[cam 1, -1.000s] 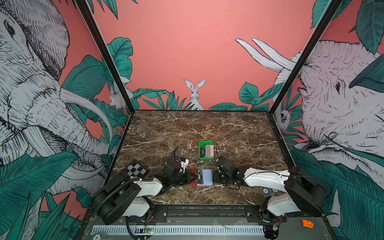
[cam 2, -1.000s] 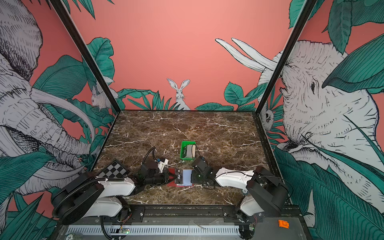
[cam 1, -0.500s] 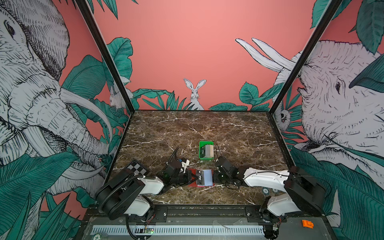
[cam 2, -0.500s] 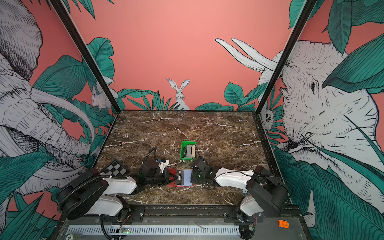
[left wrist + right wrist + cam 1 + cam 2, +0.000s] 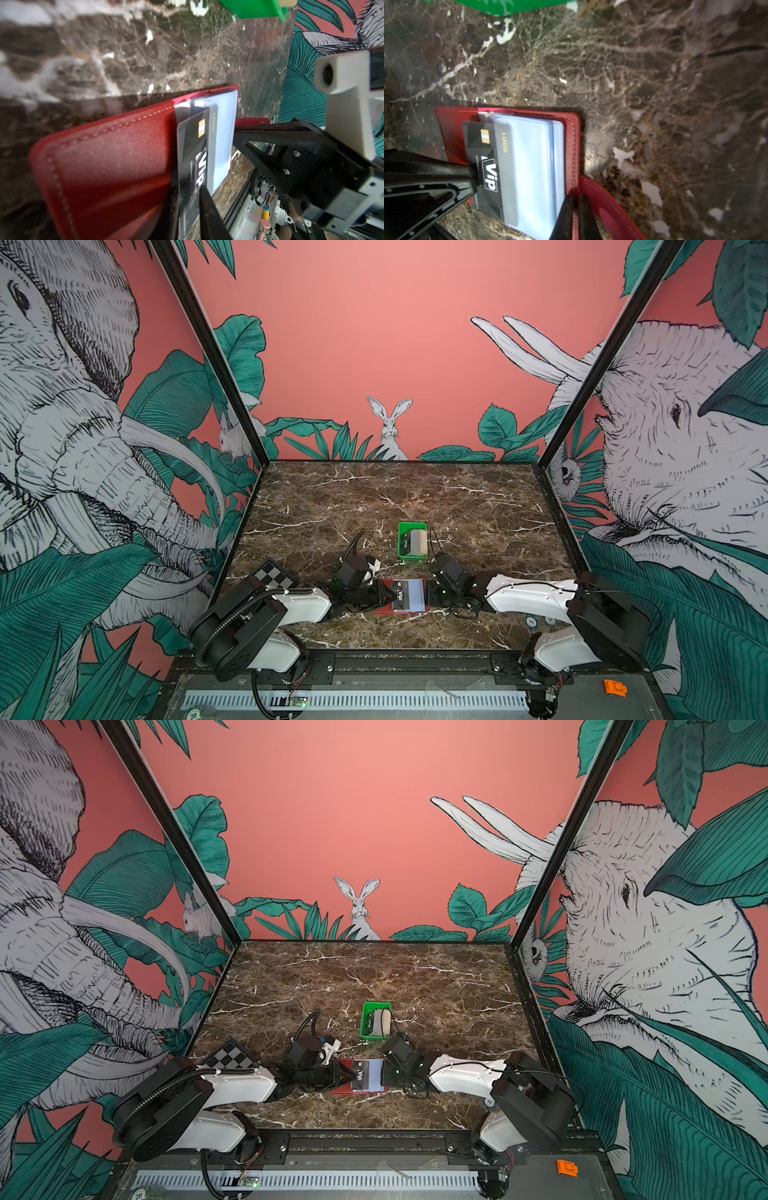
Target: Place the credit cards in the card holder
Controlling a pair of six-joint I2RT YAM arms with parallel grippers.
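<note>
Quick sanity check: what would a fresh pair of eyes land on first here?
The red card holder lies open at the front middle of the table, with a black VIP card part-way into a clear pocket. The left gripper is at the card's outer end, and the right gripper is shut on the holder's opposite edge. Behind them a green tray holds more cards.

An open card holder (image 5: pixel 413 599) lies near the front edge of the counter (image 5: pixel 415 497). A card (image 5: pixel 483 158) sits partly inside its pocket. Just behind the card holder, a tray (image 5: pixel 411 525) holds more cards (image 5: pixel 417 541).
</note>
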